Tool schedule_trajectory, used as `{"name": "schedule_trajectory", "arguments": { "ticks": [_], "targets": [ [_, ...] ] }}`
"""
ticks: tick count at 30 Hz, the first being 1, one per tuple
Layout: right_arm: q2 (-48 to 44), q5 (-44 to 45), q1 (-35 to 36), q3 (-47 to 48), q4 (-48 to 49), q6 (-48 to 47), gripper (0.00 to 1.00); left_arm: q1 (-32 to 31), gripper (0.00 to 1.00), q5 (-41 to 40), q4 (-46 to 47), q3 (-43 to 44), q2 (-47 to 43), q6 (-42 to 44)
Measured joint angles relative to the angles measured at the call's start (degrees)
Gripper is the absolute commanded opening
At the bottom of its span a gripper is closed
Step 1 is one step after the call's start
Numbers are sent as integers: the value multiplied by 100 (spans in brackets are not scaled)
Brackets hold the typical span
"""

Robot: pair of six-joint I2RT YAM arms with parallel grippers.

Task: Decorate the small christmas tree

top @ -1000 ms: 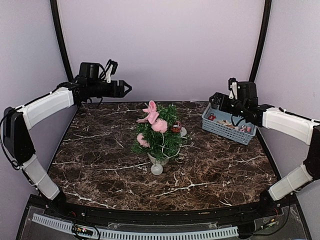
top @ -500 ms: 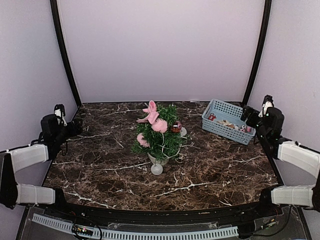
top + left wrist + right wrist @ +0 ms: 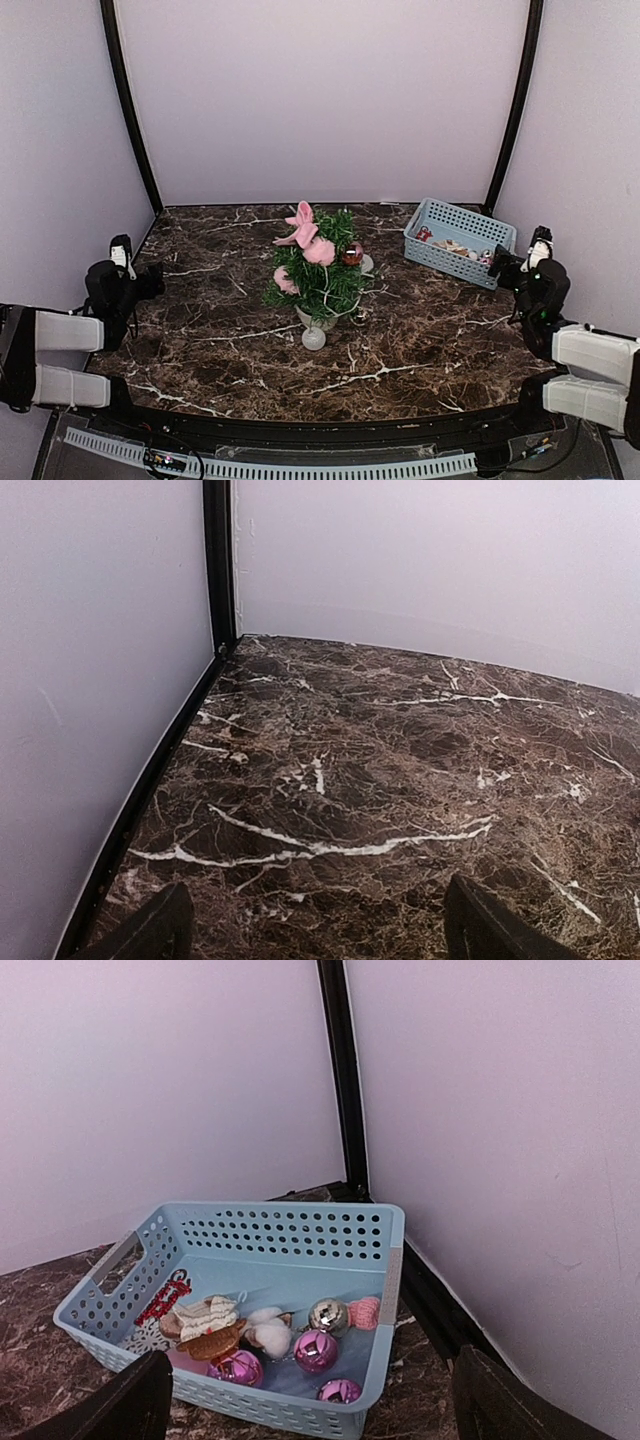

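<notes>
The small christmas tree [image 3: 325, 270] stands in its white pot at the table's middle, with pink ornaments, a pink bow on top and a brown-red ornament on its right side. A small white ball [image 3: 314, 338] lies in front of the pot. The blue basket [image 3: 497, 269] at the back right holds pink and silver baubles and other ornaments; it also shows in the right wrist view [image 3: 390, 1260]. My left gripper [image 3: 150, 281] is open and empty at the far left, low over the table. My right gripper [image 3: 497, 263] is open and empty, just before the basket.
The dark marble table [image 3: 420, 330] is enclosed by pale walls with black corner posts [image 3: 128, 110]. The left wrist view shows only bare marble [image 3: 380, 780] and the left wall edge. The right wall stands close behind the basket.
Both arms have drawn back and down toward the table's near sides, from raised, extended poses. The tree and basket have not moved.
</notes>
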Motion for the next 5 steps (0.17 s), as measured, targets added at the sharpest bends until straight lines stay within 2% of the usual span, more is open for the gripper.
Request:
{"name": "schedule_trajectory", "arguments": {
  "ticks": [5],
  "targets": [
    [-48, 37, 0, -2, 153, -24, 99, 0, 90, 66, 125, 4, 52, -2]
  ]
}}
